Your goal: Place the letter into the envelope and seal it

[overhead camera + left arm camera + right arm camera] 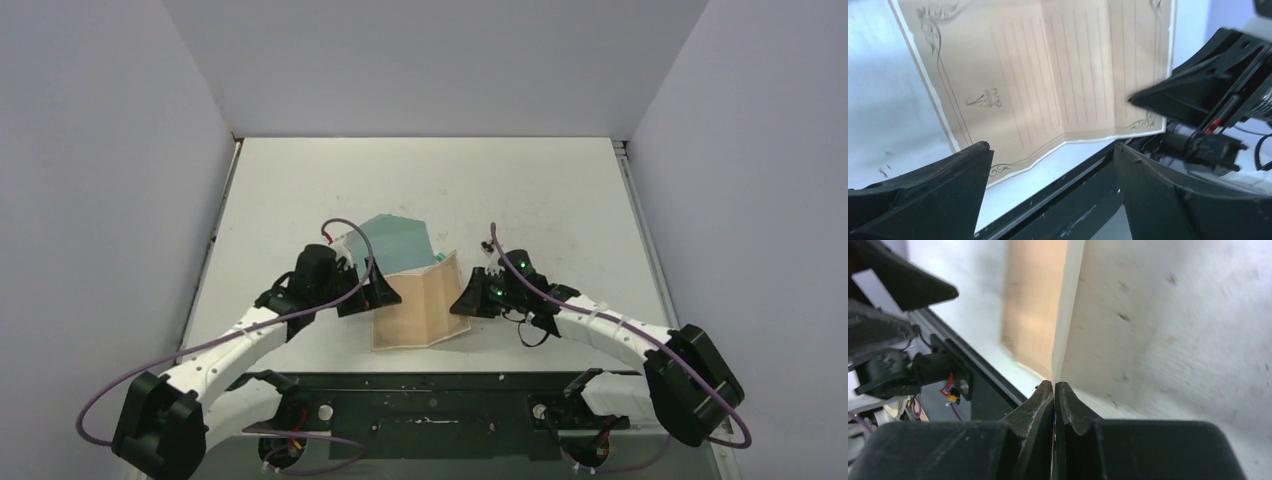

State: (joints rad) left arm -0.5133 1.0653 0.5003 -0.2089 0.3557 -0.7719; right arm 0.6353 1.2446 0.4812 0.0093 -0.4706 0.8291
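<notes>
Overhead, the left gripper (383, 296) is seen at the left edge of the letter (418, 308) and the right gripper (464, 300) at its right edge. How far either is open cannot be told here, as the fingers are covered by the black housings. The letter lies on the white table (560, 200), just ahead of the dark rail (430, 400). It is a tan sheet creased down the middle, with its right half raised off the surface. Its far edge meets the teal envelope (400, 238); which lies on top cannot be made out, and the envelope's left part is hidden behind the left wrist.

In the left wrist view, the two fingers (938, 195) are held wide apart, and nothing is gripped between them. The letter is spread beyond them, showing ruled lines, a dark scrolled border, a small emblem and vertical folds. Its top is cut off by the frame.

In the right wrist view, the fingers (1038, 405) are pressed together on the letter's edge, seen almost edge-on as a thin pale line. The tan face at left is blurred. A pale speckled surface fills the right; it is the table.
</notes>
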